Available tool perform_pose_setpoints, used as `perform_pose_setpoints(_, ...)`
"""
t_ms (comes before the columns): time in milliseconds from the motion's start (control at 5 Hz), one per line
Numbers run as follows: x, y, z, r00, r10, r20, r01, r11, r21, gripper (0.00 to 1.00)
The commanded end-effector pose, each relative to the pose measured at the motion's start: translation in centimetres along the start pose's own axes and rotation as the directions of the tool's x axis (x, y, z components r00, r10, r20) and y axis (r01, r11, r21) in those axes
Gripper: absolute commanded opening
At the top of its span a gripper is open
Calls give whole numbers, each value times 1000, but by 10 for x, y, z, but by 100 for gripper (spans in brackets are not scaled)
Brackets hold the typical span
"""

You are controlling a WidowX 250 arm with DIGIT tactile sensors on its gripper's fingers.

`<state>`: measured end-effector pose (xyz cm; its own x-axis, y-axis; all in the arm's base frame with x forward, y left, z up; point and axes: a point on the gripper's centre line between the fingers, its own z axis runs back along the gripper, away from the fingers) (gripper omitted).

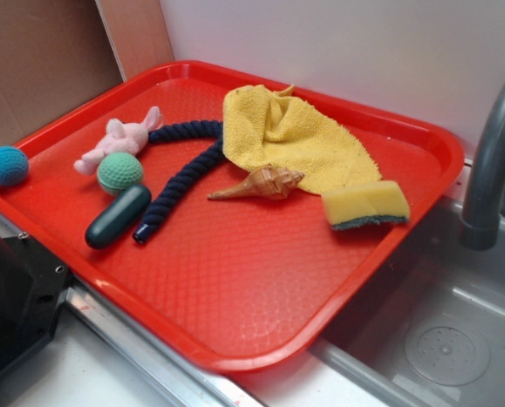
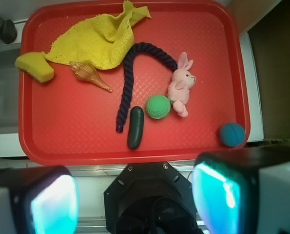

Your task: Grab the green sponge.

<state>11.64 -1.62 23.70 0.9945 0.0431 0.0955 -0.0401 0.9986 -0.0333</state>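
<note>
Your gripper (image 2: 135, 195) hangs high above the near edge of the red tray (image 2: 76, 141), and the wrist view shows its jaws standing wide apart with nothing between them, the two pale pads framing the bottom corners of the picture. So none of the grab is done yet, as far as you can see: the whole approach, the descent and the closing are left. The arm looks to be pointing almost straight down and well clear of everything on the tray; the exterior view shows only a dark part of the rig at its lower left corner, so you cannot read the rest of the pose from there. The green sponge (image 1: 366, 205) lies untouched at the right edge of the tray in the exterior view, yellow face up with its dark green layer underneath, just beside the corner of the yellow cloth (image 1: 290, 136) and near the seashell (image 1: 260, 183). In the wrist view the sponge sits at the far left of the tray, well apart from your jaws, so you will judge a long sideways move before any lowering. The rope (image 2: 130, 80), dark capsule (image 2: 135, 127), green ball (image 2: 158, 106), pink rabbit (image 2: 181, 84) and blue ball (image 2: 231, 134) lie well apart from it.
</note>
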Motion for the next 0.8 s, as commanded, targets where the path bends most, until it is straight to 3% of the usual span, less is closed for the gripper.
perform_pose_setpoints(0, 0, 0, 0, 1000, 0, 0, 0, 1000, 0, 100)
perform_pose_setpoints(200, 44, -50, -39, 970, -240, 35, 242, 965, -98, 100)
perform_pose_setpoints(400, 76, -93, -66, 899, -431, 84, 438, 892, -115, 100)
perform_pose_setpoints(600, 93, -121, -97, 825, -557, 96, 565, 814, -132, 100)
